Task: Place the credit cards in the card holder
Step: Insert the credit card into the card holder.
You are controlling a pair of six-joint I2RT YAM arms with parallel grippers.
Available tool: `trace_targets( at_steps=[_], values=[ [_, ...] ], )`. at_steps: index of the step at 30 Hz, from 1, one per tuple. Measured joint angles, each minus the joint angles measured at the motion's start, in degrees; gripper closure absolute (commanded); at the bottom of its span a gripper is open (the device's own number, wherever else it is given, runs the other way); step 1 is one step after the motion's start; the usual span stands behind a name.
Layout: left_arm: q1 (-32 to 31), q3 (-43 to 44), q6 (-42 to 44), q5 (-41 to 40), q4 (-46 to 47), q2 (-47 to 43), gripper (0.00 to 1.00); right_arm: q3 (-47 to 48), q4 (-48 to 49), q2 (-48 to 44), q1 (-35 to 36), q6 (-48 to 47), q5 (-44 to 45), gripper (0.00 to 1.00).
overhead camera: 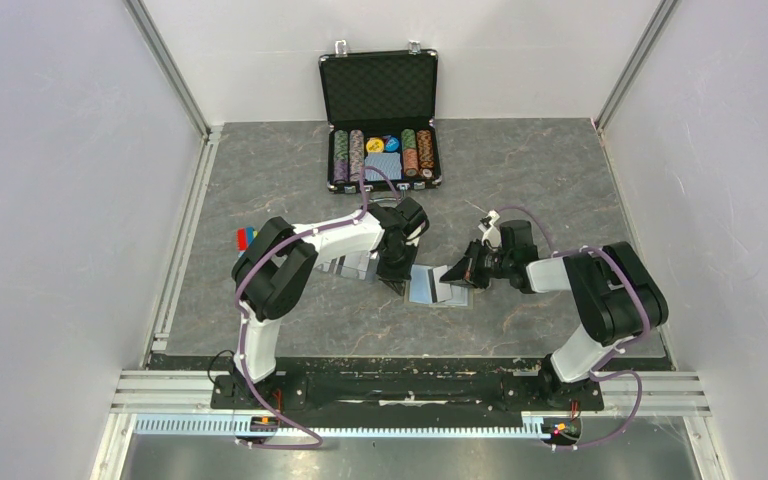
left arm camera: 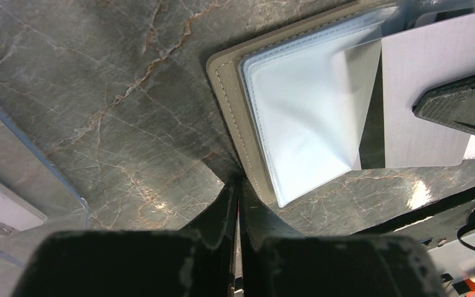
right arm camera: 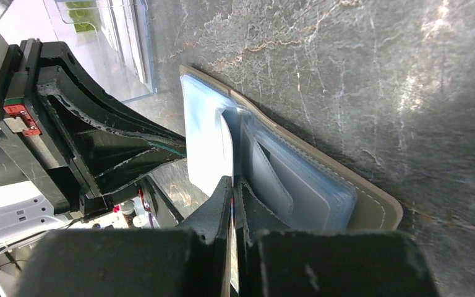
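The taupe card holder (overhead camera: pixel 428 286) lies open on the table between both grippers, its clear sleeves and light blue lining facing up. It also shows in the left wrist view (left arm camera: pixel 229 93) and the right wrist view (right arm camera: pixel 371 207). My right gripper (overhead camera: pixel 463 272) is shut on a whitish credit card (left arm camera: pixel 430 99) with a dark stripe. It holds the card at a slant over the holder's sleeves (right arm camera: pixel 209 151). My left gripper (overhead camera: pixel 396 268) is shut, its tips (left arm camera: pixel 238 185) at the holder's left edge. I cannot pick out a second card.
An open black poker-chip case (overhead camera: pixel 378 120) stands at the back. Clear plastic sleeves (overhead camera: pixel 348 264) lie left of the holder under my left arm, and also show in the right wrist view (right arm camera: pixel 108 43). A small red and blue thing (overhead camera: pixel 246 238) lies further left.
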Motion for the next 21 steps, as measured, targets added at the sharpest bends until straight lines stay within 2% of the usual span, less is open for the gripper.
trace_targets(
  at_steps=[4,21],
  values=[
    [-0.02,0.0,0.0,-0.02,0.0,0.0,0.98,0.66,-0.63,0.09,0.11,-0.42,0.09,1.0],
    [-0.37,0.55,0.0,0.61,-0.31,0.5,0.98,3.1,-1.31,1.4,1.27,-1.75,1.64,1.0]
  ],
)
